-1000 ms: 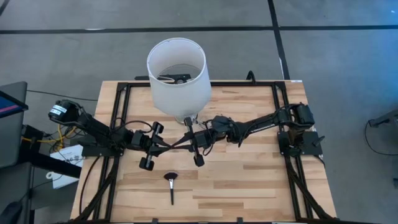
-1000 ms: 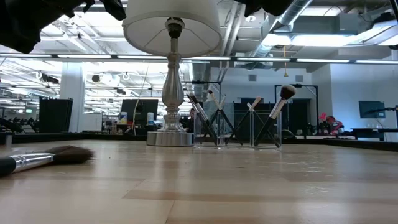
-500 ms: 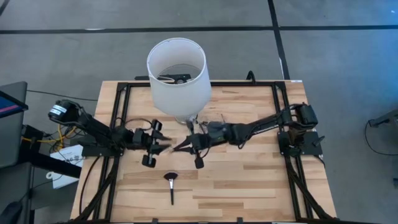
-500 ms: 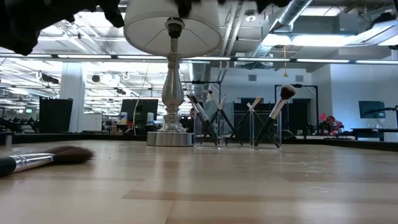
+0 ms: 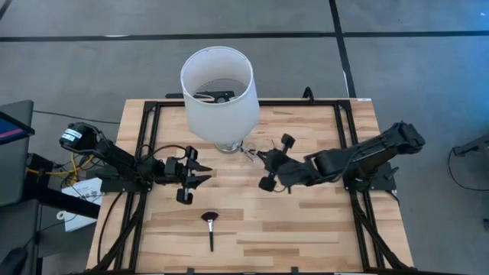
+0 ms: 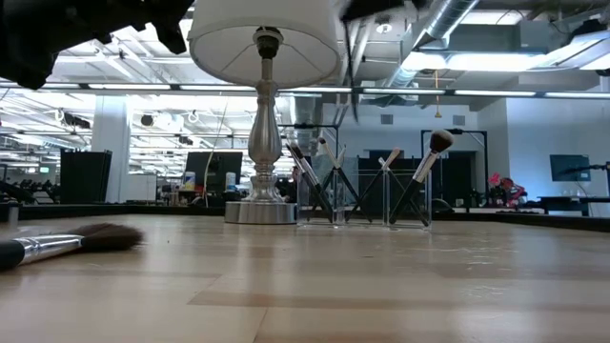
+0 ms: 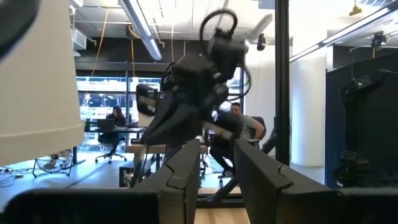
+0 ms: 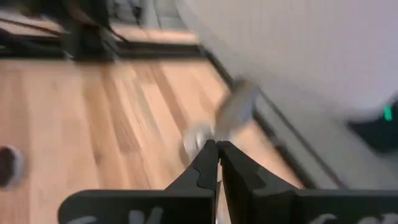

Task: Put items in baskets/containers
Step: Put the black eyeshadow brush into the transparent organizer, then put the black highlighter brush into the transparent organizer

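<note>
My right gripper (image 5: 258, 156) hangs above the table's middle, pointing toward the lamp base, and is shut on a thin makeup brush (image 8: 231, 107) that shows blurred past its fingertips. My left gripper (image 5: 205, 175) stands open left of centre, nothing between its fingers (image 7: 186, 168). A fan-headed brush (image 5: 210, 226) lies flat on the wood near the front edge. The clear container (image 6: 362, 195) stands beside the lamp base with several brushes leaning upright in it. From above it shows beside the shade, to the right of the lamp base. My right gripper pinches the brush between its two fingertips, at or near the silvery ferrule (image 8: 200, 138). The rest of the brush sticks out beyond the fingers, toward the lamp. The brush is lifted clear of the table. Blur hides the exact spot.
A tall table lamp with a white shade (image 5: 218, 92) and silver base (image 6: 259, 211) stands at the table's far middle, beside the container. A black frame (image 5: 153, 114) runs along the table's edges. Bare wood lies at the front right.
My left gripper has opened and let go of the brush that both grippers held between them. My right gripper has carried that brush away toward the table's right and far side, sinking a little and swinging its fingers round toward the lamp base.
</note>
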You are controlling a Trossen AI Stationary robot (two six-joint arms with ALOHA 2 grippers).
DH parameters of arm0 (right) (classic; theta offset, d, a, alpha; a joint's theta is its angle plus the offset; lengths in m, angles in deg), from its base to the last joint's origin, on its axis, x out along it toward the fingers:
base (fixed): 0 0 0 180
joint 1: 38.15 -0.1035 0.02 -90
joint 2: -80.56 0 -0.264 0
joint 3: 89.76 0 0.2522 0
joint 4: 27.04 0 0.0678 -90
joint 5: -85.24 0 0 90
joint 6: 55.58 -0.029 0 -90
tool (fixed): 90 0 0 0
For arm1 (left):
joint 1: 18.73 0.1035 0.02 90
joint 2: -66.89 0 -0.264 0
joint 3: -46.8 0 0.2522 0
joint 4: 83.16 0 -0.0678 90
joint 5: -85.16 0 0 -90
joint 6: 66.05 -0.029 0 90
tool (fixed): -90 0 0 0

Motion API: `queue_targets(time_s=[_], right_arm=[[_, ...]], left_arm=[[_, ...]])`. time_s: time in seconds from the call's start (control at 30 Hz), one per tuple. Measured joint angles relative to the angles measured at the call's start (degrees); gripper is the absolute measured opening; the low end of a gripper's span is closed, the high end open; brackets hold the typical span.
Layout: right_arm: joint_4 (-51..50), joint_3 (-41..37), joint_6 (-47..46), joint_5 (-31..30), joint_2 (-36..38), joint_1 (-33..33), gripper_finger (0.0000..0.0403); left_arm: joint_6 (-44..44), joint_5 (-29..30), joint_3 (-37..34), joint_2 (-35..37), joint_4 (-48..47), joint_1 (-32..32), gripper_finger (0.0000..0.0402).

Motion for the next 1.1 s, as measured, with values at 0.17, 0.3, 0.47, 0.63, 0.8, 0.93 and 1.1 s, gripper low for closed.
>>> queue_targets(time_s=[0.17, 0.3, 0.47, 0.63, 0.8, 0.93, 1.1], right_arm=[[-5.04, -3.65, -7.74, -0.60, -2.22, 2.78, 0.0001], [-2.62, -4.60, -7.65, 0.82, -5.43, 5.18, 0.0001], [-1.04, -4.50, -7.70, 2.51, -8.28, 7.70, 0.0003], [-0.77, -4.60, -7.83, 6.88, -11.10, 9.79, 0.0019], [-1.58, -4.59, -8.19, 8.45, -12.07, 11.10, 0.0052], [-2.06, -4.45, -7.89, 9.39, -11.65, 11.24, 0.0082], [-2.79, -1.06, -6.57, 9.51, -10.61, 9.61, 0.0114]], left_arm=[[0.00, -0.14, -0.01, 0.00, -0.12, 0.00, 0.0097], [1.21, -0.16, -0.05, -0.01, -0.42, 0.00, 0.0097], [1.94, -0.19, -0.10, -0.02, -0.88, 0.00, 0.0097], [3.38, -0.19, -0.10, -0.04, -2.83, 0.00, 0.0097], [5.17, -0.21, -0.10, -0.04, -4.90, 0.00, 0.0097], [9.83, -0.23, -0.10, -0.04, -8.83, 0.00, 0.0097], [16.95, -0.23, -0.10, -0.04, -17.79, -0.02, 0.0096]])
